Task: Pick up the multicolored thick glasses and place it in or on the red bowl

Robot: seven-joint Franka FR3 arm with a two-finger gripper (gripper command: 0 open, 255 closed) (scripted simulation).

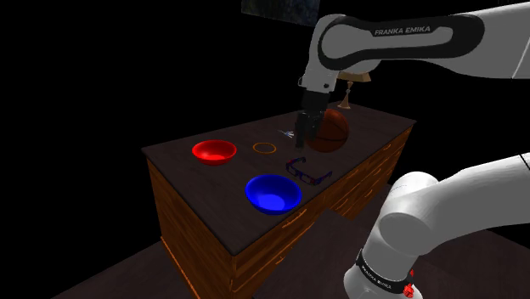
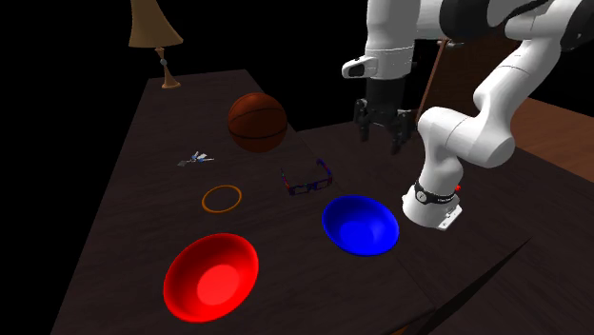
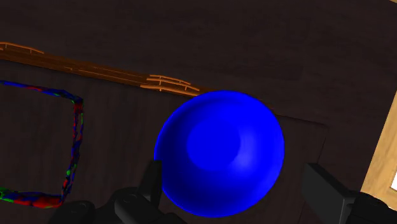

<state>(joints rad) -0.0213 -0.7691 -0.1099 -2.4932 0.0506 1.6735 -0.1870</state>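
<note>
Currently the end effector is open and empty, hovering nearer the blue bowl than the glasses. Risk: descending uncorrected, it strikes that bowl or knocks the glasses aside.

"FRANKA EMIKA" on the white arm

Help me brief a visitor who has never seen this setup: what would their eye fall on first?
Likely the two glossy bowls on the dark table: the red bowl at the second exterior view's lower left, the blue bowl right of it. Then the brown basketball farther back, and the open black hand hanging above the table near the multicolored glasses.
</note>
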